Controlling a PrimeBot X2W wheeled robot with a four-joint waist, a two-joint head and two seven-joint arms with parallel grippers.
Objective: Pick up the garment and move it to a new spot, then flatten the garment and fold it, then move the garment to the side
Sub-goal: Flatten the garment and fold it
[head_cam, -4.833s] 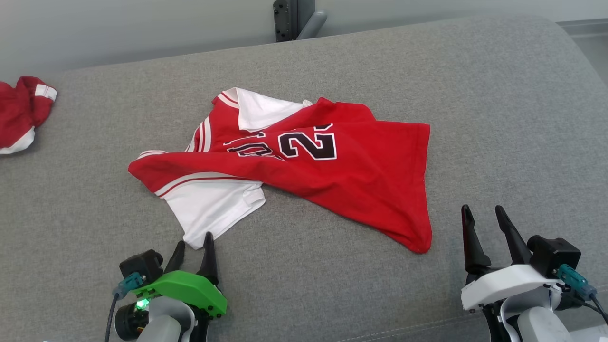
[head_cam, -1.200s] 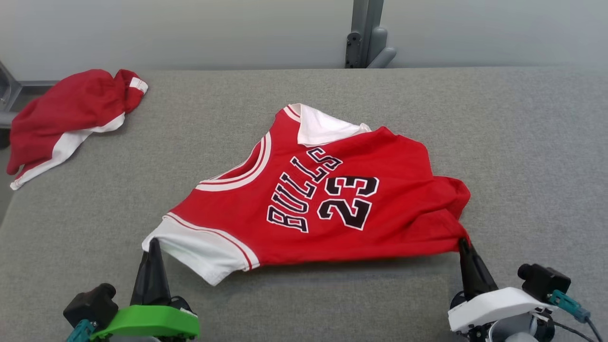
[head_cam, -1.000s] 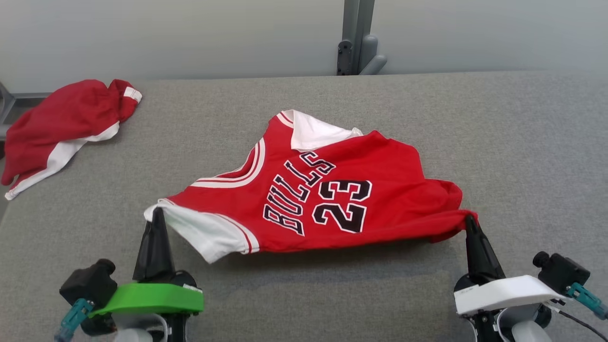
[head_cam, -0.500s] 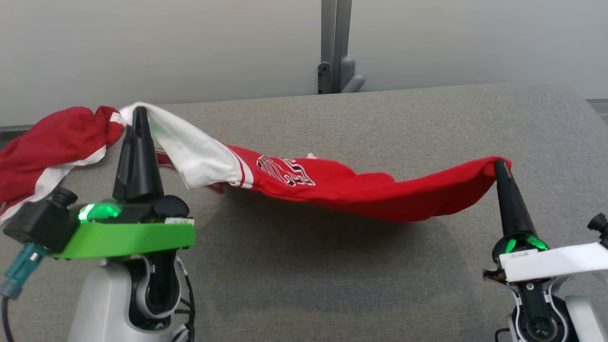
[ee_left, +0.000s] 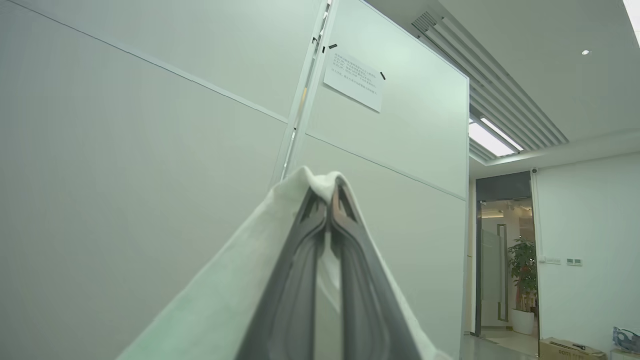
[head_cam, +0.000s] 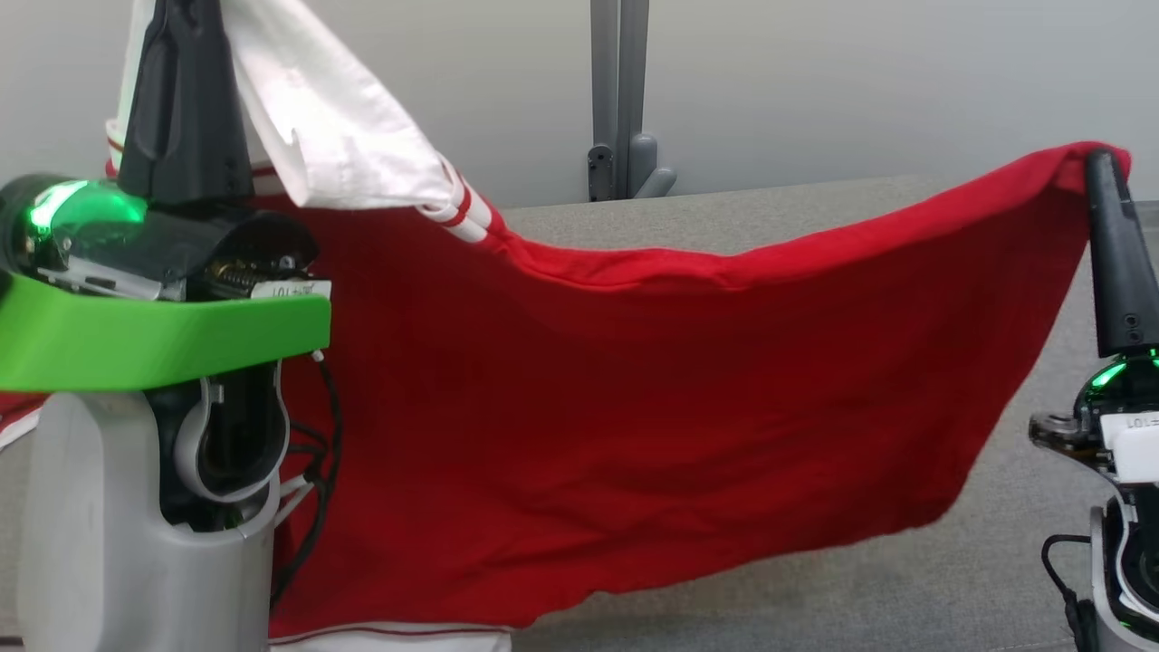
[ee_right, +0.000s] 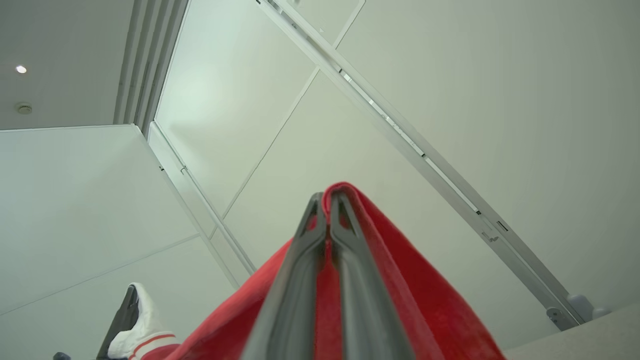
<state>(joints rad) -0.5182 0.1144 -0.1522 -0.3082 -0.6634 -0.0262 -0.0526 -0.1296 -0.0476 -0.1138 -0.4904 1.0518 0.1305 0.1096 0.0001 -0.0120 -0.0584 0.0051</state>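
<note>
garment (head_cam: pixel 634 407) edge spans left fingers (head_cam: pixel 186 109), right fingers (head_cam: pixel 1118 263)

You're looking at a grey fabric-covered worktop (head_cam: pixel 996 543), bare along its far and right edges, with a scrap of red-and-white cloth (head_cam: pixel 13 412) apparently lying at its left edge.

One garment (head_cam: pixel 634 407) across the frame centre. Two grippers: the left gripper (ee_left: pixel 328 196) and the right gripper (head_cam: pixel 1098 161) at the right edge. One bench (head_cam: pixel 996 561). One wall post (head_cam: pixel 618 91), upper centre. In the left wrist view: one paper notice (ee_left: pixel 354 81), upper centre; one potted plant (ee_left: pixel 524 265), lower right; one cardboard box (ee_left: pixel 570 350), lower right corner.
</note>
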